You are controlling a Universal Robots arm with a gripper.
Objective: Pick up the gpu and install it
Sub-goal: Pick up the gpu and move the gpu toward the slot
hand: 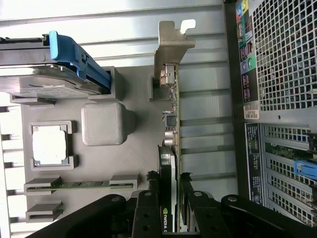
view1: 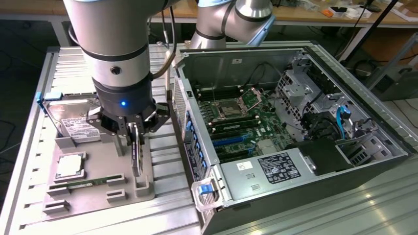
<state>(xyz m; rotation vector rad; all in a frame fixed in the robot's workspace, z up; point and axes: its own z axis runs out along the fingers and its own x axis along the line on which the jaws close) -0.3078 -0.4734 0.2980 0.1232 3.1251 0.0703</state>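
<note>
1. Exterior view, and the gripper (view1: 134,131) is hanging straight down over the grey plastic tray (view1: 104,159), its black fingers closing on the gpu (view1: 136,159) from both sides.
2. That thin dark card is held upright, its lower edge clear of the tray.
3. The tray is resting on a ribbed aluminium table (view1: 98,218).
4. To the exterior view's left of the gripper, a silver hard drive (view1: 75,125) with a white label is leaning in its slot. Nearer the camera, a square metal-lidded cpu (view1: 70,165) is lying flat in a pocket. A slim green memory stick (view1: 85,182) is sitting on edge in front of it.
5. Crowding in from the exterior view's right is the open computer case (view1: 313,196). It is standing just beside the tray and showing its green motherboard (view1: 245,122).
6. Wrist view now: the gpu (hand: 174,119) is showing edge-on, a narrow strip of board. Its silver bracket (hand: 171,47), a bent metal plate with a hooked tab, is hanging above a grey slot post.
7. A round black fan (hand: 166,163) is bulging from one face of the card.
8. The matte black, bolted fingers (hand: 147,206) are pressing against both faces of the card.
9. Around it, the hard drive's blue frame (hand: 79,59) is standing out glossy beside a rounded grey block (hand: 102,124).
10. On the card's other side, the case's perforated mesh wall (hand: 287,54) is looming close.
</note>
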